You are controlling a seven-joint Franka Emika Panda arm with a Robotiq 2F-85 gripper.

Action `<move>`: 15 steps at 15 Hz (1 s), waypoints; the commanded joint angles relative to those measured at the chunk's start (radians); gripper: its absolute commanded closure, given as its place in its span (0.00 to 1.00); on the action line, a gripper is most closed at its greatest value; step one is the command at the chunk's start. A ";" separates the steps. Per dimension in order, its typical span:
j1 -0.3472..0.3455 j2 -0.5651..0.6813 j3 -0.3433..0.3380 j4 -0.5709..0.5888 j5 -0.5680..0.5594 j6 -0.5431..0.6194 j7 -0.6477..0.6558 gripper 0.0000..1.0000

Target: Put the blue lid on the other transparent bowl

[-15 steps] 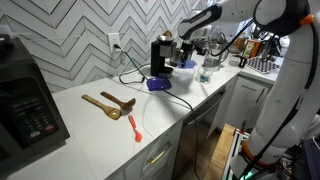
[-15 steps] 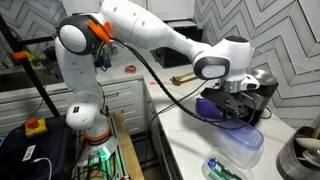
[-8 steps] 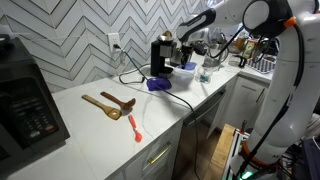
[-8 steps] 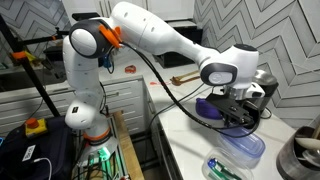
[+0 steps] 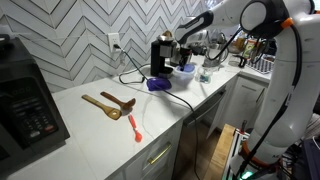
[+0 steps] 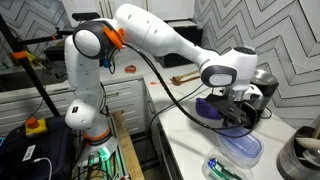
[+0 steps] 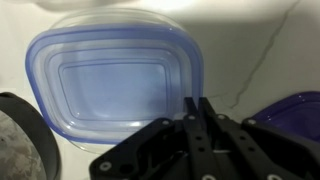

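Observation:
The blue lid lies flat on top of a transparent bowl on the white counter. It fills the upper left of the wrist view and also shows in both exterior views. My gripper has its fingers closed on the edge of the blue lid. It hangs just above the counter at the lid's edge, and shows in both exterior views. Another transparent bowl stands nearer the counter's front edge.
A dark purple-blue squat object sits close beside the gripper. A black coffee machine stands behind it. A dark pot is next to the lid. Wooden spoons, a red tool and a black microwave are farther along the counter.
The gripper has moved slightly down over the counter. The blue lid has been lowered onto the bowl.

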 commanded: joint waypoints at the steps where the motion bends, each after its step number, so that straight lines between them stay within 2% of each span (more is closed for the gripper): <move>1: -0.024 0.029 0.018 0.028 0.026 -0.017 0.002 0.98; 5: -0.028 0.041 0.023 0.050 0.036 -0.022 0.014 0.98; 6: -0.029 0.040 0.023 0.051 0.034 -0.021 0.015 0.67; 8: -0.033 0.043 0.023 0.057 0.043 -0.025 0.017 0.61; 12: -0.040 0.006 0.021 0.038 0.049 -0.017 0.018 0.30; 14: -0.042 -0.059 0.017 -0.012 0.041 0.025 0.009 0.15; 15: -0.045 -0.131 0.011 -0.068 0.041 0.059 -0.005 0.08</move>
